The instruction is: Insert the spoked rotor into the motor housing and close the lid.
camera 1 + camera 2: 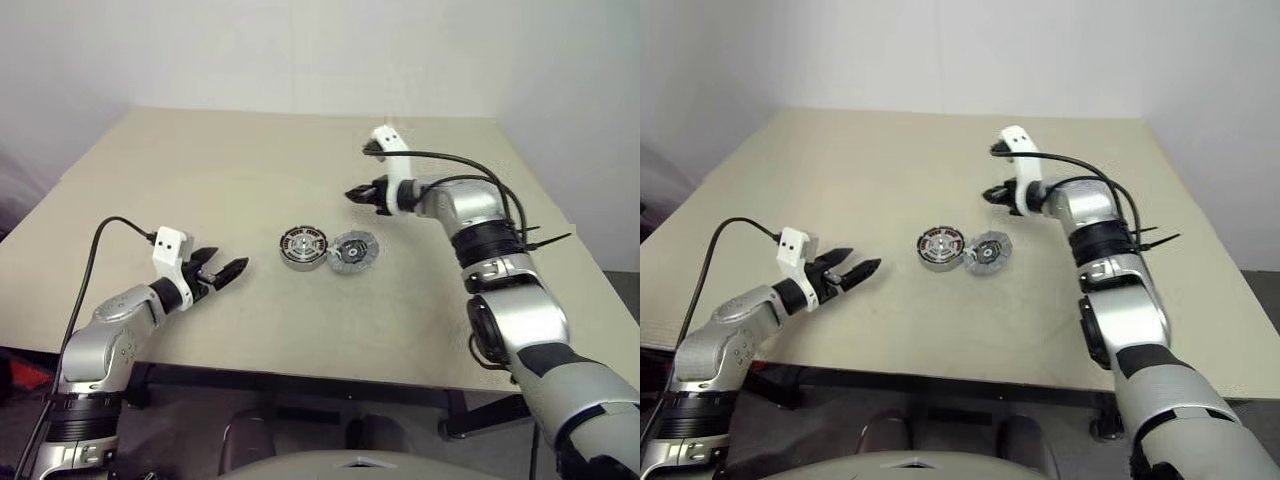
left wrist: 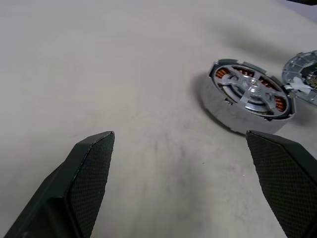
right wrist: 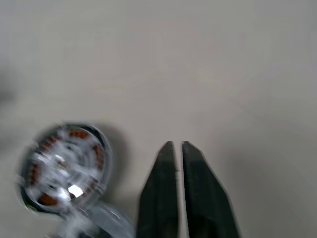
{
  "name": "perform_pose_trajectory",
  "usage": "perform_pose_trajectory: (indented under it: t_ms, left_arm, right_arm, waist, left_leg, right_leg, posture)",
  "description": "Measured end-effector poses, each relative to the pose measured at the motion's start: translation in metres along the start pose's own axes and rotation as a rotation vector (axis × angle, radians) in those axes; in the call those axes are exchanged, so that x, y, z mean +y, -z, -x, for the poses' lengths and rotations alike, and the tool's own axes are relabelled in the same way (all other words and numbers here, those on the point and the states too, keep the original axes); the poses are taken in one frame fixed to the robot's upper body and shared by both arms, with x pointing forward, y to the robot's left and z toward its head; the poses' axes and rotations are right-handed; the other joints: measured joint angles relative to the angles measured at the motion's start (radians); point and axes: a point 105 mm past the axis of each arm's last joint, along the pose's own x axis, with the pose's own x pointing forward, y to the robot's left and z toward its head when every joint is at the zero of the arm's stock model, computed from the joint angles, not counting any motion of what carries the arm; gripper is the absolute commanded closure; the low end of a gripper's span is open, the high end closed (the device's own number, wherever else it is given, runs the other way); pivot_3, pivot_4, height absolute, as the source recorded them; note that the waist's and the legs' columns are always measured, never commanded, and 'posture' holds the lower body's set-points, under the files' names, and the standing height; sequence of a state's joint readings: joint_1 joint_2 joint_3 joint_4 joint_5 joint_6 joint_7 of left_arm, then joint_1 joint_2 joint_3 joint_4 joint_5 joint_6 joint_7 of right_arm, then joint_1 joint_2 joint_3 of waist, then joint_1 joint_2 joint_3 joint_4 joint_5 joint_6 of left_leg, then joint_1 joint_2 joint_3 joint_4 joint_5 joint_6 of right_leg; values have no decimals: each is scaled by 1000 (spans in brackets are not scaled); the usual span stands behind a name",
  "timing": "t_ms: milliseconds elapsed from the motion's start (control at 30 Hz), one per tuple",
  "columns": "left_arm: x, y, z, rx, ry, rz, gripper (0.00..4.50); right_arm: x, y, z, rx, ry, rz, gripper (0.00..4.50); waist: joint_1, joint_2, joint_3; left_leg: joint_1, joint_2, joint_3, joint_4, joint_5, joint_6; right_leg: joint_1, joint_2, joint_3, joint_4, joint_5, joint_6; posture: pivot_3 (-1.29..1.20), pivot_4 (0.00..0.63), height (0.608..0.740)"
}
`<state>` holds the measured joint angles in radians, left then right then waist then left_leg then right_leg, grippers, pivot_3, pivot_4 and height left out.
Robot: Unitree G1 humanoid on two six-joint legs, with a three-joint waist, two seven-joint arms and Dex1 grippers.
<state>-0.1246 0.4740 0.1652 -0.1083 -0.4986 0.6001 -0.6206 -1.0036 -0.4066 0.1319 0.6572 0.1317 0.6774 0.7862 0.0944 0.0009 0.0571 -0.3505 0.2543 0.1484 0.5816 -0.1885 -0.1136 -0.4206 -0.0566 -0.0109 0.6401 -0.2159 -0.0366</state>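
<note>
Hovering both grippers off the motor housing (image 1: pixel 303 246).
We're holding left gripper (image 1: pixel 222 271) spread, nearer; right gripper (image 1: pixel 362 193) pressed together, empty; lid (image 1: pixel 354 252) touching the housing's right side.

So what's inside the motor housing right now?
The spoked rotor sits inside the motor housing, with copper windings visible between its spokes. Anything beneath the rotor is covered.

Two arms of silver-grey rounded metal shells with black joint bands. White blocky camera mount at each wrist, fed by a loose black cable. Left gripper (image 1: pixel 222 271) and right gripper (image 1: pixel 352 194): two black tapered fingers (image 2: pixel 84 178) with cross-hatched textured pads.
</note>
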Motion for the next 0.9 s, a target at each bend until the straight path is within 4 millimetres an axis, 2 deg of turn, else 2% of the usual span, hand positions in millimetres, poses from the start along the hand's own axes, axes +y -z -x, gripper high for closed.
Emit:
perform_pose_trajectory:
  t_ms: [133, 200, 267, 367, 400, 567, 700, 900]
  left_arm:
    - [0, 3, -4, 14, 10, 2, 0]
    - [0, 2, -5, 14, 13, -1, 0]
    - [0, 2, -5, 16, 14, -1, 0]
    - [1, 3, -4, 18, 12, 0, 0]
    - [2, 4, -4, 20, 10, 1, 0]
    - [1, 4, -4, 20, 10, 0, 0]
    - [2, 5, -2, 24, 6, -2, 0]
    - [5, 4, 0, 26, -4, -10, 0]
  right_arm:
    - [-13, 1, 19, 22, 13, 78, 4468]
    - [-14, 15, 32, 74, -24, 130, 4468]
    - [-10, 46, 42, 175, -86, 193, 4468]
    - [0, 108, 55, 361, -189, 260, 4468]
    - [3, 120, 57, 384, -216, 271, 4468]
    - [13, 121, 61, 394, -284, 301, 4468]
    - [32, 111, 50, 349, -348, 236, 4468]
    - [41, 63, 35, 216, -341, 187, 4468]
  waist:
    - [3, 0, 0]
    - [6, -1, 0]
    - [13, -2, -1]
    - [17, -1, -1]
    - [15, 0, 0]
    - [-2, 2, 0]
    - [0, 2, 0]
    - [2, 2, -1]
  left_leg:
    - [0, 0, 0, 0, 0, 2]
    - [0, 0, 0, 0, 0, 3]
    - [0, 0, 0, 1, -1, 6]
    - [0, 0, 0, 3, -1, 7]
    - [0, 0, 0, 4, -1, 7]
    - [3, 2, 1, 6, -3, 10]
    - [3, 2, 0, 9, -2, 13]
    - [2, 2, 0, 13, -5, 17]
  right_leg:
    - [0, 0, 0, 0, 0, 0]
    - [2, 0, -1, 0, 0, 0]
    - [3, -1, -2, -2, 0, -1]
    - [4, -1, -2, -2, 0, 0]
    - [3, -1, -1, -1, 0, 0]
    - [5, 0, 0, 2, 0, -1]
    - [5, 0, -1, 2, 1, -2]
    - [5, -1, -1, 2, 2, -3]
  posture:
    - [0, 0, 740]
    - [0, 0, 740]
    - [0, 0, 740]
    - [0, 0, 740]
    - [0, 0, 740]
    - [0, 0, 740]
    - [0, 0, 740]
    - [0, 0, 740]
